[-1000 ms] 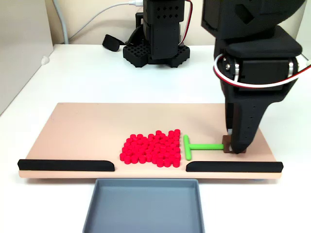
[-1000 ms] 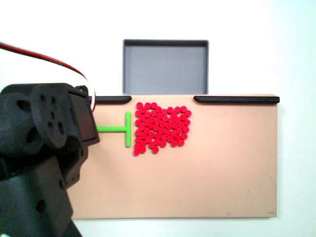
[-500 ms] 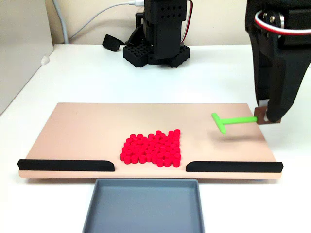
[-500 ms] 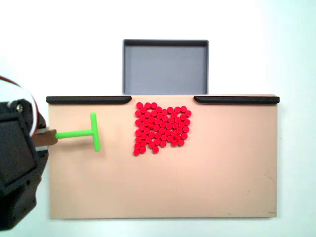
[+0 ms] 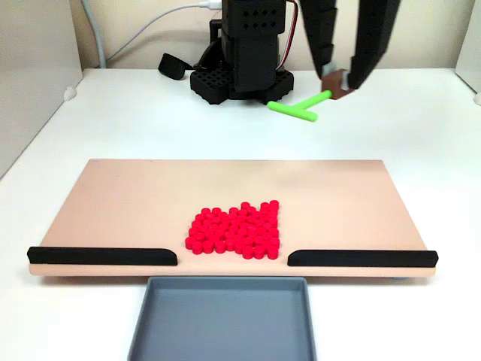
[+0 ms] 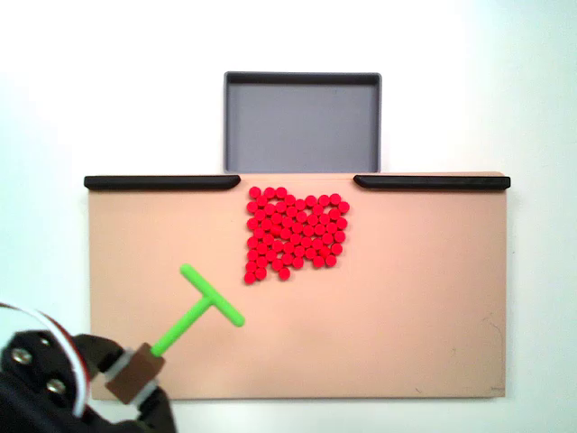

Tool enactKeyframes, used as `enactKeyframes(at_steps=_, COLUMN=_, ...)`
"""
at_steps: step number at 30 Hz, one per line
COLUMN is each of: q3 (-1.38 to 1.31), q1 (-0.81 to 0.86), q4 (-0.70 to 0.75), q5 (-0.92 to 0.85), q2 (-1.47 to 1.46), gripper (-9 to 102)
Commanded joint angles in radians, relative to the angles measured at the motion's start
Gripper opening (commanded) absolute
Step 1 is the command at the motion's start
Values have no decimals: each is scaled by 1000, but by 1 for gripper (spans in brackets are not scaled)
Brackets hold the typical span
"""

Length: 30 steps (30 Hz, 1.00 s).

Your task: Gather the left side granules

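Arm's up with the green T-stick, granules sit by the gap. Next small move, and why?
Probably lower the green T-stick onto the board behind the granules, on the side away from the tray. The hand holds it lifted clear, and the cluster sits at the gap facing the tray.

white table (image 5: pixel 113 120), tan board (image 5: pixel 150 195), grey tray (image 5: pixel 225 323)
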Motion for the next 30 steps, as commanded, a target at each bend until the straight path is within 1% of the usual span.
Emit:
enactKeyframes(at_steps=1, q3=61, q1=77, q4=0, q5=-250, q2=112, gripper=0)
enactKeyframes(at_steps=7, q3=183, q1=193, q4=-2, q5=-666, q2=213, gripper=0)
enactKeyframes(at_steps=12, q3=184, q1=261, q4=-5, q5=-882, q2=233, gripper=0)
enactKeyframes(at_steps=15, q3=184, q1=293, q4=-9, q5=-976, q2=244, gripper=0)
enactKeyframes(at_steps=21, q3=179, q1=325, q4=-15, q5=-1069, q2=233, gripper=0)
enactKeyframes(at_steps=30, q3=167, q1=318, q4=-18, q5=-1057, q2=193, gripper=0)
